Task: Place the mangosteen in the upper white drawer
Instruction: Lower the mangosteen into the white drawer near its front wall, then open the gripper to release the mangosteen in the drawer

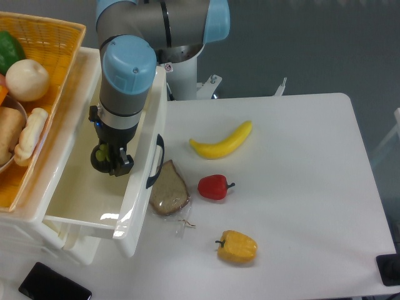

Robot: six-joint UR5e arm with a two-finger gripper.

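a banana (223, 142), red pepper (213, 187), yellow pepper (237, 246) and bread (169, 190) are lying on the surface (300, 187); a basket (53, 56) is sitting at left.

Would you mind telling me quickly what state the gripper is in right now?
Gripper: closed on the mangosteen, held over the upper white drawer.

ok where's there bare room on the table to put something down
The whole right part of the table, past the banana, red pepper and yellow pepper, is bare. The back strip behind the banana is free too. It is crowded beside the upper white drawer, where the bagged bread slice lies near its handle.
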